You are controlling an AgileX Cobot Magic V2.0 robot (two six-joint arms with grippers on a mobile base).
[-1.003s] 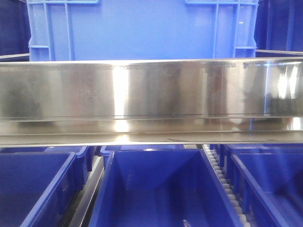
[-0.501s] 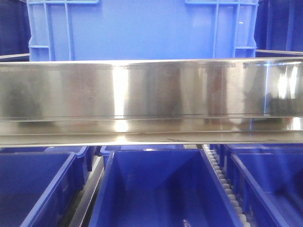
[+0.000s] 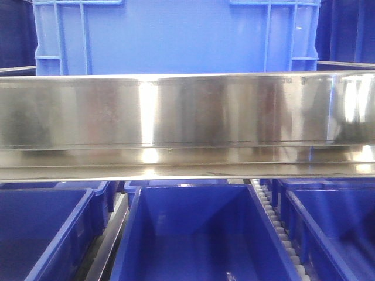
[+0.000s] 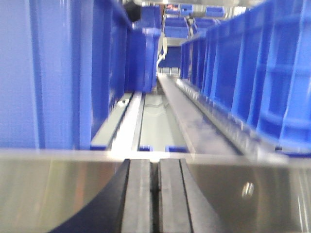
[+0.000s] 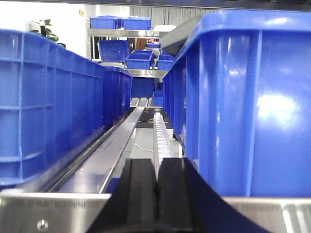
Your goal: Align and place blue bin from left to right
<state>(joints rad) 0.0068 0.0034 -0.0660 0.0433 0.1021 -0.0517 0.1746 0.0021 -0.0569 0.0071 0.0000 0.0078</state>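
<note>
Now, left wrist view, blurred: left gripper [image 4: 154,167] at the bottom edge, black fingers pressed together with only a thin seam between, nothing held; just beyond, a steel rail [image 4: 58,184] runs crosswise; past it an open lane with a flat blue wall [image 4: 48,73] close on the left and a row of crates [image 4: 272,82] on the right. Right wrist view: right gripper [image 5: 156,169] likewise closed on nothing, rail just ahead; a roller track [image 5: 159,133] leads away between crates; shelves [image 5: 121,34] of bins far back. Front view: navy bins [image 3: 193,234] nearest, on the lower level; rail across mid-frame; the blue bin [image 3: 176,35] stands upright behind and above the rail, roughly centred, front wall square to the camera
</note>
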